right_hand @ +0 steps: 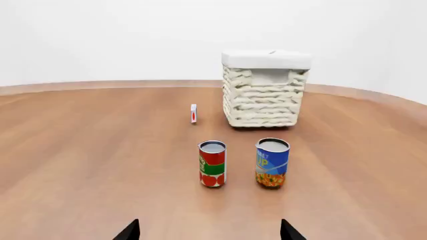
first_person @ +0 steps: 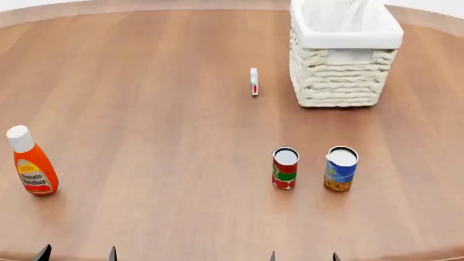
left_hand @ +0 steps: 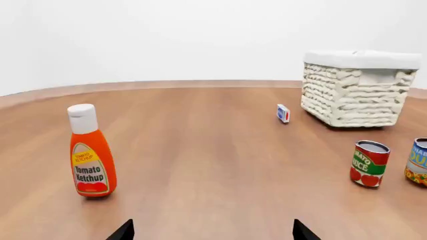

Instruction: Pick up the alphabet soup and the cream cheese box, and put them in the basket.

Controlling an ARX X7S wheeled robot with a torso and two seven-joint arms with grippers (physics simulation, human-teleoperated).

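The alphabet soup [first_person: 340,168], a blue and yellow can with a white top, stands upright on the wooden table [first_person: 160,130]; it also shows in the right wrist view [right_hand: 272,162] and at the edge of the left wrist view [left_hand: 417,162]. The cream cheese box [first_person: 254,81], thin and white with red and blue marks, stands on edge just left of the basket [first_person: 344,76]. The box [right_hand: 193,113] and basket [right_hand: 263,95] show in the right wrist view, and in the left wrist view [left_hand: 283,113] [left_hand: 353,92]. My left gripper [first_person: 76,254] and right gripper [first_person: 303,256] are open and empty at the near table edge.
A red and green tomato can [first_person: 285,168] stands just left of the alphabet soup. A tomato ketchup bottle [first_person: 30,161] stands at the near left. The table's far rim curves behind the basket.
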